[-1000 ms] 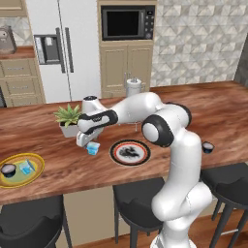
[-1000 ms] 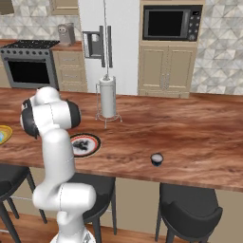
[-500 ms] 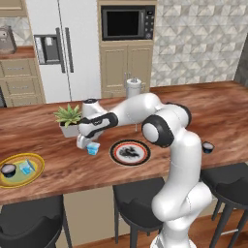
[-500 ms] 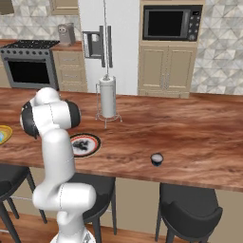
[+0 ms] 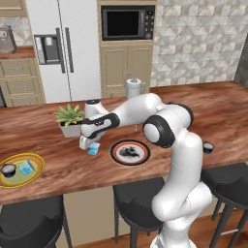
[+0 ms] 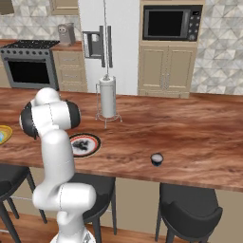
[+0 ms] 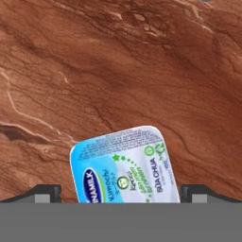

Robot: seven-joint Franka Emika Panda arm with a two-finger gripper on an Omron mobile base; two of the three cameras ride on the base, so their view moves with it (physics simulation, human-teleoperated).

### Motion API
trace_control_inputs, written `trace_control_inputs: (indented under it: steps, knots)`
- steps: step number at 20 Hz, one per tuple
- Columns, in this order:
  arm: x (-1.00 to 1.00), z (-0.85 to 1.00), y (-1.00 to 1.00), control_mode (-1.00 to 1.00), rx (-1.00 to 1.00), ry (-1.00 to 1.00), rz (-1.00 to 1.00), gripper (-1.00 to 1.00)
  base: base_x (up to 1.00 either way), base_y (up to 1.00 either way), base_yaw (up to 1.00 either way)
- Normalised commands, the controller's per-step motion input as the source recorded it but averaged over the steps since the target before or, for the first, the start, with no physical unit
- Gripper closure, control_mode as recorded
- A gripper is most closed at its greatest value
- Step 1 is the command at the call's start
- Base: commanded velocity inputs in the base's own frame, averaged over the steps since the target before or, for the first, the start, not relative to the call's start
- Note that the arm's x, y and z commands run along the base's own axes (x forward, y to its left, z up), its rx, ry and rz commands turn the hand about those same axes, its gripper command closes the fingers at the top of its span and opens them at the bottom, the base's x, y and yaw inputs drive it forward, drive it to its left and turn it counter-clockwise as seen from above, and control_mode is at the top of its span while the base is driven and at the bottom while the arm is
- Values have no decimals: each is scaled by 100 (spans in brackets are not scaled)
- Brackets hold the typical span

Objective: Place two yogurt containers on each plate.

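Lowering since a second ago, the gripper [image 5: 87,144] is hanging wide open, empty, straddling the light blue yogurt cup [image 7: 125,168] left of the dark-rimmed plate [image 5: 130,152]; likely readying a grasp.

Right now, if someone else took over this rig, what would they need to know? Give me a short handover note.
Claw: open, low over the light blue yogurt cup on the wooden counter, one tip on each side of it in the hand view; not gripped.
Yellow-rimmed plate: holds one dark round yogurt cup and one light blue cup. Looks done.
Dark-rimmed white plate: no cups on it.
Second dark round cup: on the counter near its front edge, beyond the arm's far side from the plates.
Left: close on the blue cup, move it to the dark-rimmed plate, then bring the dark cup there.
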Motion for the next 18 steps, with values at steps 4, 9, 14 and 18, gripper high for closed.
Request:
trace_control_inputs:
  steps: [4,9,14,18]
  knots:
    - [0,-11,1,-100,0,0,0,-100,0,0,0]
    - [0,-5,11,-100,0,0,1,-100,0,0,0]
    - [0,-8,7,-100,0,0,0,-100,0,0,0]
    - [0,-9,3,-100,0,0,0,-100,0,0,0]
